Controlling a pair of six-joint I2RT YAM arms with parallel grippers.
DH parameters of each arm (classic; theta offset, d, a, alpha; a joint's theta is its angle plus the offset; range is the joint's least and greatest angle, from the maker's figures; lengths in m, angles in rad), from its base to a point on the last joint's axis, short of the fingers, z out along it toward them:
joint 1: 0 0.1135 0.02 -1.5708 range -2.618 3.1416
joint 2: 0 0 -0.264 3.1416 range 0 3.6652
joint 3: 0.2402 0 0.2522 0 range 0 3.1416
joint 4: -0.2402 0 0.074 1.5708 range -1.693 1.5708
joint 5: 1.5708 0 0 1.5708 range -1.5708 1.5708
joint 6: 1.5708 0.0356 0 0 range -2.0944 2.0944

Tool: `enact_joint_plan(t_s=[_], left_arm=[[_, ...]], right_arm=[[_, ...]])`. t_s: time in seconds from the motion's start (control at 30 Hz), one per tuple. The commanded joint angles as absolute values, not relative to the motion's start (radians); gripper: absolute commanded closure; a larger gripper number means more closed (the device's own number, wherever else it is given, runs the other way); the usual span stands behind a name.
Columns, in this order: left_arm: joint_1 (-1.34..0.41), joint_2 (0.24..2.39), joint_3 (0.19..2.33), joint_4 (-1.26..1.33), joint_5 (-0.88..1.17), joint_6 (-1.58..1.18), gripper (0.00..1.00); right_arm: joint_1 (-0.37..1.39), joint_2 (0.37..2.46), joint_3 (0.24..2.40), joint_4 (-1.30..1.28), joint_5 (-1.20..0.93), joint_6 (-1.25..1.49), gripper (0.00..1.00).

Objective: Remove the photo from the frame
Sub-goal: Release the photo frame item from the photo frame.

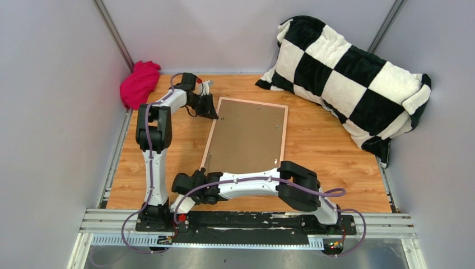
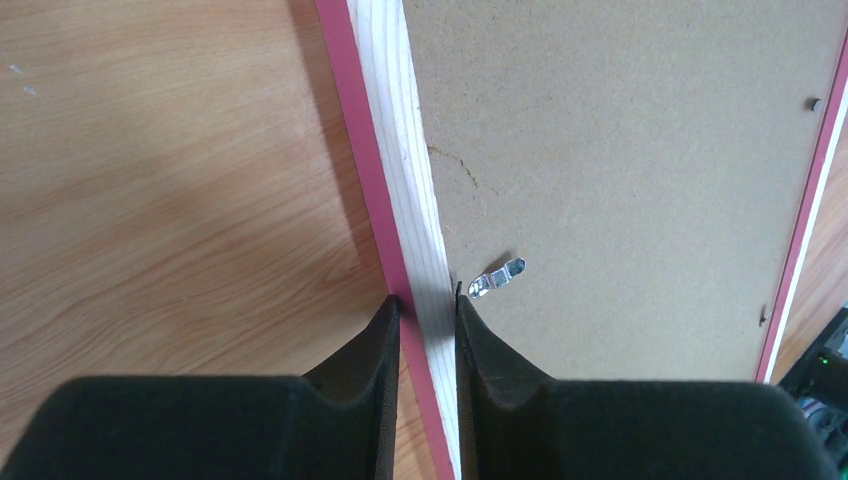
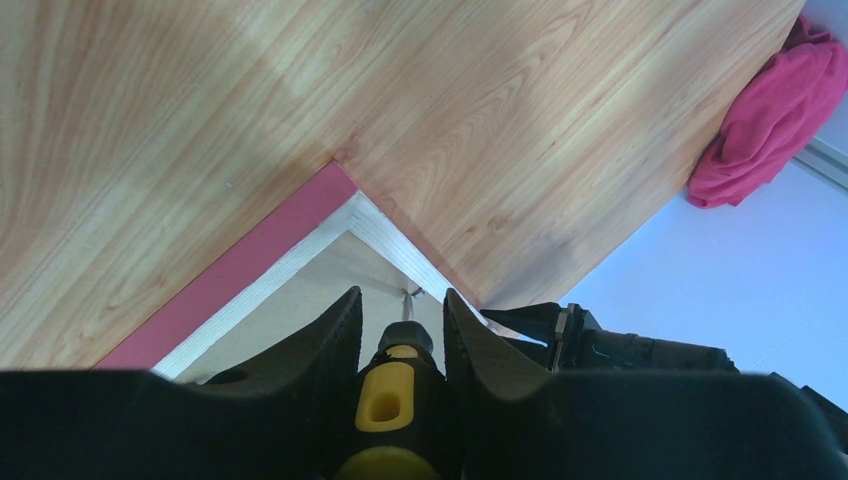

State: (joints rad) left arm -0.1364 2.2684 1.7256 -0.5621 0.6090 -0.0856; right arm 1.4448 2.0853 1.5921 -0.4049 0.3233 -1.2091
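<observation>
Nearest the lens, the right fingers (image 3: pixel 325 340) are closed on a tool with a yellow-and-black handle (image 3: pixel 385 400), its tip aimed just inside a corner of the frame (image 1: pixel 255 101). The frame lies face down on the counter (image 1: pixel 330 162), brown backing board (image 1: pixel 246 134) uppermost. The left fingers (image 2: pixel 370 350) are narrow, pinching the frame's pale wooden side rail between them, just beside a small metal tab (image 2: pixel 497 277) that lies over the board's edge. The step in hand looks like freeing the back: one arm steadies the frame while the other works the fasteners. The next move probably calls for getting the tool tip against a tab and turning it clear of the board without gouging it, then repeating at the others. The frame holds the board, and the photo is presumably beneath it, facing the counter — it cannot be seen. A pink cloth (image 3: pixel 770 110) and a checkered pillow (image 1: pixel 347 73) lie well apart.
</observation>
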Motion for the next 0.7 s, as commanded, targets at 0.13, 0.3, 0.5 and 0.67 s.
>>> enact_joint_plan(t_s=[0.13,0.3,0.5,0.67], left_arm=[[-0.138,2.352,1.699,-0.553,0.571,-0.066,1.00],[-0.138,2.352,1.700,-0.554,0.571,-0.066,1.00],[-0.138,2.352,1.699,-0.555,0.572,-0.066,1.00],[-0.138,2.352,1.700,-0.554,0.572,-0.066,1.00]], right_arm=[[1.428,2.103,1.655,-0.394,0.308,-1.206,1.00],[1.426,2.109,1.661,-0.391,0.300,-1.210,1.00],[1.415,2.118,1.644,-0.391,0.296,-1.205,1.00],[1.414,2.114,1.638,-0.390,0.295,-1.199,1.00]])
